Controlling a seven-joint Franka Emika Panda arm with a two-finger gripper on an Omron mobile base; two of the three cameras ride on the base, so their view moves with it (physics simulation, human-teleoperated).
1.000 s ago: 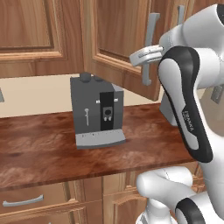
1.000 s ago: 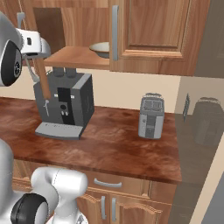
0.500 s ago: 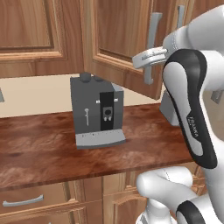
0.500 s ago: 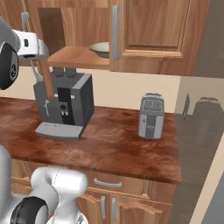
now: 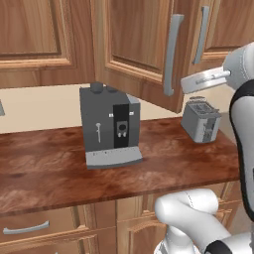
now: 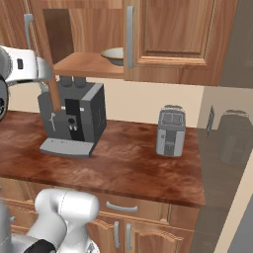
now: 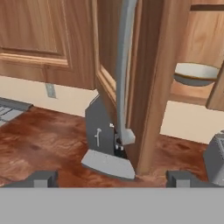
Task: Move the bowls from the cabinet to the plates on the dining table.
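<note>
On the bench point(image 6: 143, 163), toward its left end, stands a grey coffee machine point(image 6: 73, 118), close to the back edge. Above it the cabinet point(image 6: 168, 34) has its left door point(image 5: 144, 49) swung open, its grey bar handle point(image 7: 124, 74) hanging just ahead of the gripper point(image 7: 111, 178), whose fingertips point(image 7: 41, 178) stand wide apart with nothing between them. A cream-beige bowl point(image 6: 113, 55) sits on the cabinet shelf point(image 6: 86, 64), at its right end beside the closed door. A grey toaster point(image 6: 171, 131) stands near the bench's right end.
</note>
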